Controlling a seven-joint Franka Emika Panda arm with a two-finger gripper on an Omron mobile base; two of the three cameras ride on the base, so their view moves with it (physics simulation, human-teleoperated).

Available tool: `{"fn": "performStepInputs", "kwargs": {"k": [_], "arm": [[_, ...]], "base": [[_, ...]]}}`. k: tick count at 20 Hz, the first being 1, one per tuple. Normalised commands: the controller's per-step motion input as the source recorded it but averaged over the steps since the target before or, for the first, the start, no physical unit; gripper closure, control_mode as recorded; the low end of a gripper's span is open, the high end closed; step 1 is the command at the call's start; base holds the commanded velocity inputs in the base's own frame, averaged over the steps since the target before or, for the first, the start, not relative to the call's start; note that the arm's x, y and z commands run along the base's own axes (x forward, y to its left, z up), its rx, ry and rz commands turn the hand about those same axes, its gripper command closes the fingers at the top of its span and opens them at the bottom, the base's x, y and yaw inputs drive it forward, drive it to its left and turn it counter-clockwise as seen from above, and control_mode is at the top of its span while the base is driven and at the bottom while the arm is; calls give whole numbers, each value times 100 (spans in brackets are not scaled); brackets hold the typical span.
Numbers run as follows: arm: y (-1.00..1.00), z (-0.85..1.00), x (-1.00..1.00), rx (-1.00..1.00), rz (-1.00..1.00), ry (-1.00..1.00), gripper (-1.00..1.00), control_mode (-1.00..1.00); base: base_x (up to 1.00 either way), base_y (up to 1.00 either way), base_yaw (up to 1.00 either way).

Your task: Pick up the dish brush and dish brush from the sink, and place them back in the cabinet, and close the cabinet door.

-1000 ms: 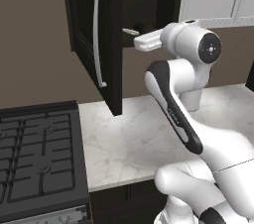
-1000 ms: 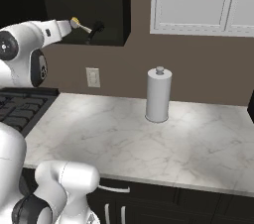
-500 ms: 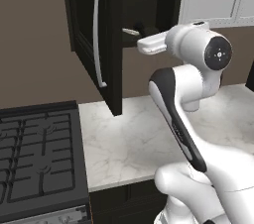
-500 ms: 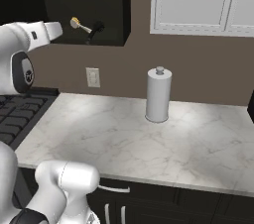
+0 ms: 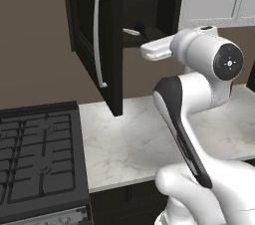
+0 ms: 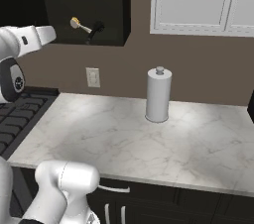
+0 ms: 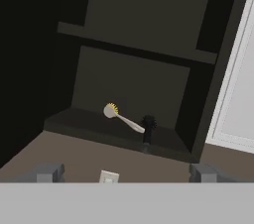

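Two brushes, the cream-headed dish brush (image 7: pixel 117 115) and the black dish brush (image 7: pixel 148 128), are seen lying on the cabinet (image 7: pixel 149 44) shelf, ahead of the released, empty end effector (image 7: pixel 124 173). The cabinet door (image 5: pixel 94 45), its long axis vertical, stands open at the arm's left and is judged next.

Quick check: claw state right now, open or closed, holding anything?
Claw: open and empty; both brushes lie on the cabinet's bottom shelf ahead of it.
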Motion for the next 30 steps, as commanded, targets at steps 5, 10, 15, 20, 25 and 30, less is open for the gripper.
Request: {"fn": "performStepInputs", "kwargs": {"k": [5,10,15,20,25,30], "arm": [[0,0,-31,0,0,0,-100,-100],[0,0,-30,0,0,0,-100,-100],[0,-5,-33,0,1,-3,-100,-100],[6,-4,-31,2,0,-4,-100,-100],[14,-10,-28,3,0,-5,-100,-100],[20,-2,-39,3,0,-3,-100,-100]], "base": [[0,0,0],[0,0,0],[0,0,0],[0,0,0],[0,0,0],[0,0,0]]}}
